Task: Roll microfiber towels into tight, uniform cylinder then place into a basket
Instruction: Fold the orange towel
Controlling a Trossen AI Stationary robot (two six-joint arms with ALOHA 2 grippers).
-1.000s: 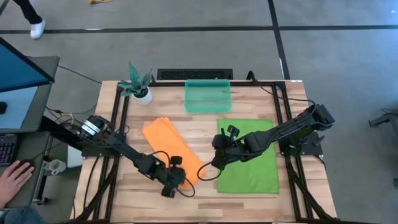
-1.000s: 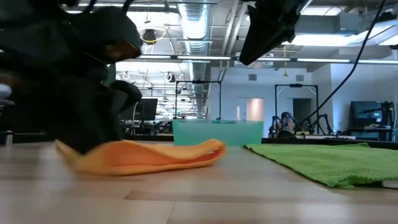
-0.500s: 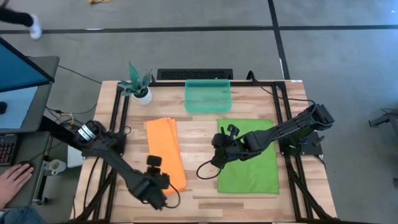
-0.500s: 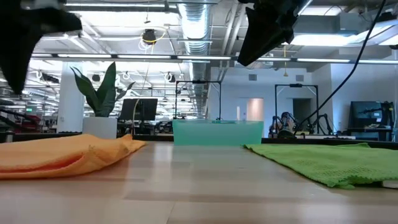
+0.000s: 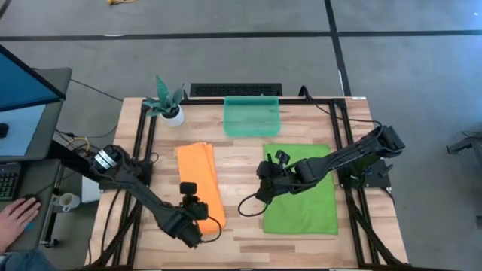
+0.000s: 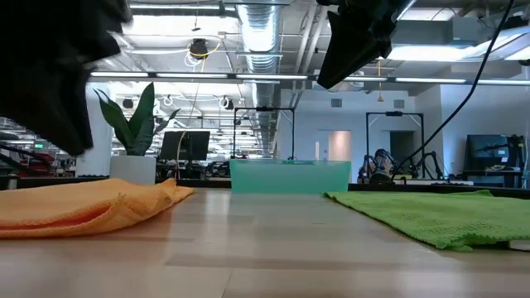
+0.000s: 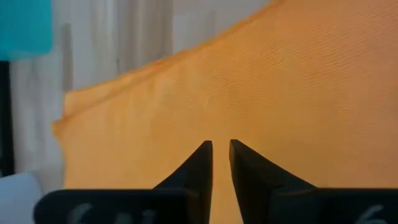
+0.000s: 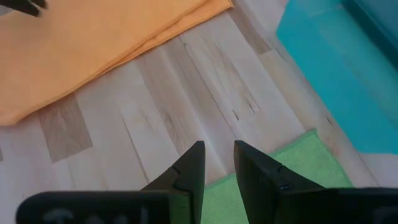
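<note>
Nowhere readable writing; left tool over orange towel.

Open wood strip at frame centre between orange towel and green towel; basket bounds it above, my right gripper overhangs it.

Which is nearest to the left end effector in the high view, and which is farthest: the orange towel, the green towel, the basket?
From the left end effector:
1. Orange towel, directly under and beside it, on the table's left half.
2. Green towel, across on the right side.
3. Basket, at the far edge, middle.
</note>
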